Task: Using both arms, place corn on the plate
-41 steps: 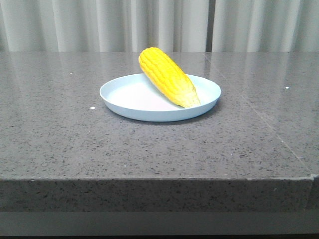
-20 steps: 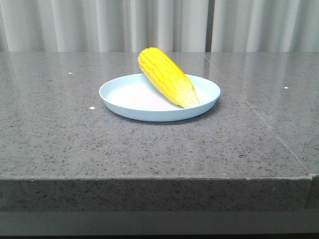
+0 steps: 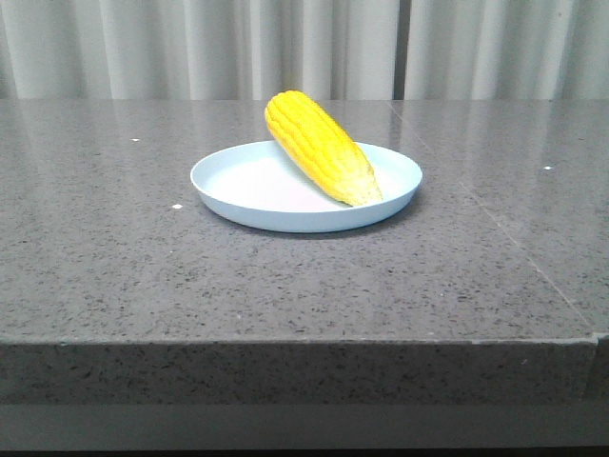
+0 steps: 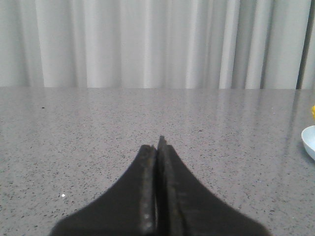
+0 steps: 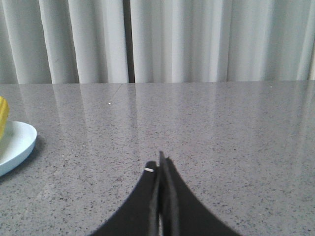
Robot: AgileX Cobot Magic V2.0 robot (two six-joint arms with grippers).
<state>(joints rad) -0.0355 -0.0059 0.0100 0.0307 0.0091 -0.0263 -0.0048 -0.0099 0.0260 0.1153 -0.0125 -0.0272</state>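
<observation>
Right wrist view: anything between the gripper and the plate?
No. In the right wrist view, only bare grey tabletop lies between the shut right gripper and the plate.

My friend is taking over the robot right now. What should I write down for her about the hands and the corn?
Left gripper: shut, holding nothing, away from the plate.
Right gripper: shut, holding nothing, also off to the side.
The corn lies tilted on the plate, fat end over the far rim, pale tip down near the right rim.
Done: corn is on the plate.
Left: nothing that shows.
</observation>
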